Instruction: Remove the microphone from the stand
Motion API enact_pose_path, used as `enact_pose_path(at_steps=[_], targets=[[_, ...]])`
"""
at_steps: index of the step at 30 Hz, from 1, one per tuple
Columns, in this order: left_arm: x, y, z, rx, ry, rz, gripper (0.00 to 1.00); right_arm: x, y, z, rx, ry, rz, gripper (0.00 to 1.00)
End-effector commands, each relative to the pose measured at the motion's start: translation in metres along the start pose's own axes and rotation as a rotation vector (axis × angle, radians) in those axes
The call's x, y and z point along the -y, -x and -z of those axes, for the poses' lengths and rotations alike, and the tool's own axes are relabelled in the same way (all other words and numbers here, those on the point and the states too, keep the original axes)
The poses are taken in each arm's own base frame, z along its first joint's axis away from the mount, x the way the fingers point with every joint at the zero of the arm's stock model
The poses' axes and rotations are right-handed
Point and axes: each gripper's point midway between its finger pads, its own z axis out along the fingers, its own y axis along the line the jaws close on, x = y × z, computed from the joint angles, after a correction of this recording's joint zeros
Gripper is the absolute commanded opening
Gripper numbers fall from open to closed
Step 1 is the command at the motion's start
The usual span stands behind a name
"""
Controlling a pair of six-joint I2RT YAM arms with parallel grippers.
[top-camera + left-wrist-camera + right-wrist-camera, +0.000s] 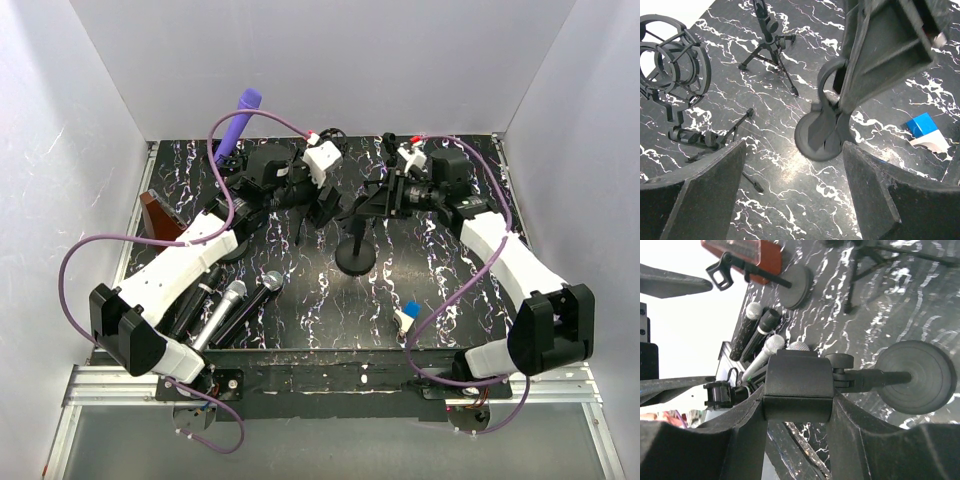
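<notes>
Black-and-white left arm (185, 262), right arm (510, 262); purple cables (63, 268); dark tool fingers (700, 200).

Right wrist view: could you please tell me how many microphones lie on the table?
4, side by side at its near-left edge: grey-headed, black-headed, silver-bodied, half-hidden; others may be hidden.

Four handheld microphones (234, 292) and one purple microphone (247, 103). Two round-base stands (355, 259), one of them carrying one boxy black holder (797, 387). Two small tripod stands (767, 47). One ring-shaped shock mount (670, 75). One blue-and-white block (926, 131). One reddish-brown box (158, 215). Two robot arms (180, 265).
</notes>
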Motion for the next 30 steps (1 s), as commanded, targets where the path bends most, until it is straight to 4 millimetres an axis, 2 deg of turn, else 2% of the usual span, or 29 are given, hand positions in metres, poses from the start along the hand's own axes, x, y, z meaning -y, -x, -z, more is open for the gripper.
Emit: enact_pose_path(at_steps=[1,5,6,7,9,14,18,22,25,27,30], targets=[[-0.005,0.013,0.016,0.042,0.030,-0.013,0.77,0.009,0.045,0.048,0.166,-0.097,0.028,0.29],[-0.008,0.009,0.012,0.038,0.035,0.002,0.78,0.038,0.058,0.090,0.227,-0.166,-0.066,0.25],[-0.009,0.008,0.012,0.037,0.038,0.008,0.77,0.041,0.058,0.094,0.226,-0.166,-0.089,0.24],[-0.008,0.008,0.011,0.038,0.035,0.009,0.77,0.057,0.064,0.109,0.254,-0.193,-0.133,0.24],[-0.010,0.009,0.009,0.038,0.033,0.002,0.78,0.074,0.071,0.125,0.296,-0.217,-0.172,0.23],[-0.018,0.019,0.009,0.047,0.056,-0.035,0.78,0.110,0.115,0.159,0.440,-0.271,-0.193,0.22],[-0.029,0.033,0.018,0.060,0.103,-0.075,0.78,0.120,0.157,0.173,0.514,-0.271,-0.144,0.22],[-0.058,0.047,0.039,0.085,0.254,-0.112,0.80,0.141,0.184,0.178,0.541,-0.288,-0.142,0.23],[-0.097,0.051,0.066,0.077,0.475,-0.075,0.87,0.151,0.191,0.181,0.569,-0.321,-0.089,0.24],[-0.114,0.048,0.079,0.070,0.525,-0.060,0.89,0.158,0.186,0.179,0.567,-0.334,-0.091,0.32],[-0.130,0.045,0.095,0.058,0.556,-0.049,0.90,0.174,0.172,0.178,0.549,-0.384,-0.184,0.60]])
